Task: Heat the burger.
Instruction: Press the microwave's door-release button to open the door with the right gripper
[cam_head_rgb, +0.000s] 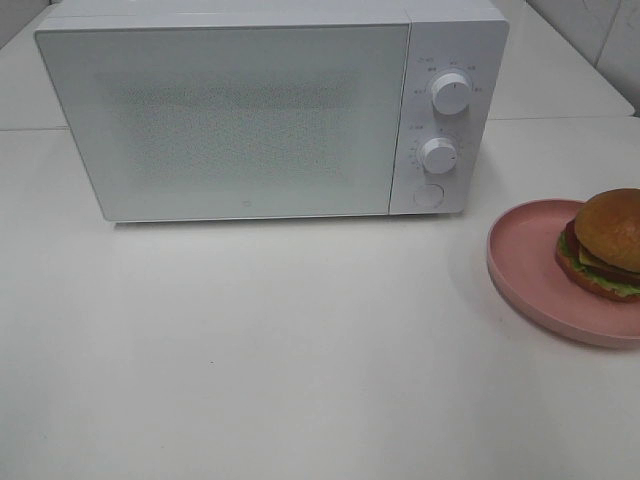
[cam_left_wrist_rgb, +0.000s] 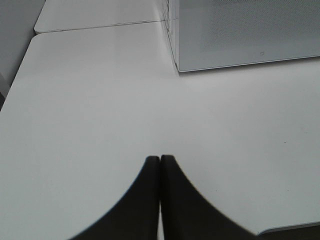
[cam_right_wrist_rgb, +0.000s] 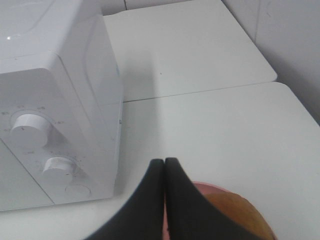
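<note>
The burger (cam_head_rgb: 605, 243), with a golden-brown bun, cheese, tomato and lettuce, sits on a round pink plate (cam_head_rgb: 525, 262) at the right edge of the table. A white microwave (cam_head_rgb: 240, 110) stands at the back with its door closed. Neither gripper shows in the high view. In the left wrist view my left gripper (cam_left_wrist_rgb: 160, 162) is shut and empty above bare table, near the microwave's front left corner (cam_left_wrist_rgb: 177, 67). In the right wrist view my right gripper (cam_right_wrist_rgb: 164, 165) is shut and empty above the burger's bun (cam_right_wrist_rgb: 235, 215) and plate (cam_right_wrist_rgb: 210, 189).
The microwave has two white dials (cam_head_rgb: 451, 93) (cam_head_rgb: 438, 154) and a round button (cam_head_rgb: 428, 195) on its right panel. They also show in the right wrist view (cam_right_wrist_rgb: 30, 127). A seam (cam_head_rgb: 560, 118) joins the tables behind. A wall (cam_right_wrist_rgb: 295, 40) stands at the right.
</note>
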